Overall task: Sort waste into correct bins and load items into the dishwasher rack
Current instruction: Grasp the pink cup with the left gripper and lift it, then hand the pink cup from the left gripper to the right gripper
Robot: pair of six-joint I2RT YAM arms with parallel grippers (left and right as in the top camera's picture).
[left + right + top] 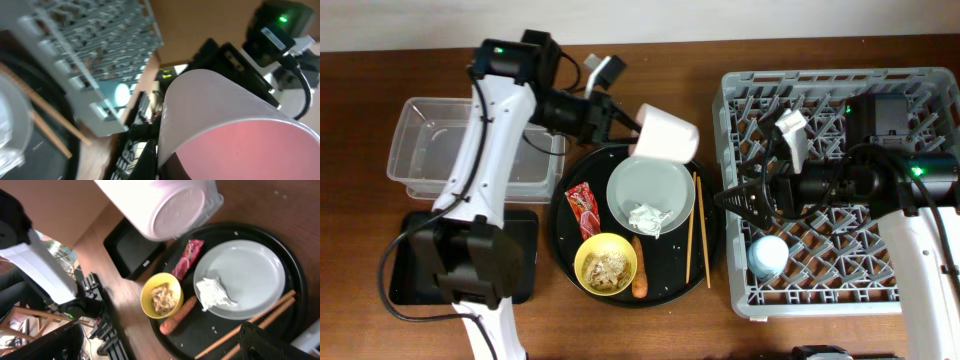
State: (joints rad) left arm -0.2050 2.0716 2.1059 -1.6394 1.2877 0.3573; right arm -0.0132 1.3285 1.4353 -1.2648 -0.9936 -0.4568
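The grey dishwasher rack (840,288) fills the right of the surface, a blue cup (767,256) in it, the right hand (728,198) spread wide at its left edge. Above the round black tray's (666,276) far rim, the left hand (630,125) pinches the tilted white-pink cup (667,133).

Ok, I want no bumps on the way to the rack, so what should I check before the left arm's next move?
1. Left end effector shut on the small white-pink cup: ok.
2. Cup lifted off the large round black tray: ok.
3. Right end effector open and holding nothing: ok.
4. Way into the large square grey plastic dishwasher rack free: not ok, since the right end effector sits at the rack's edge nearest the cup.
5. Free pegs near the small blue cup: ok.
6. Cup empty: cannot tell, since the left wrist view shows only part of its inside.
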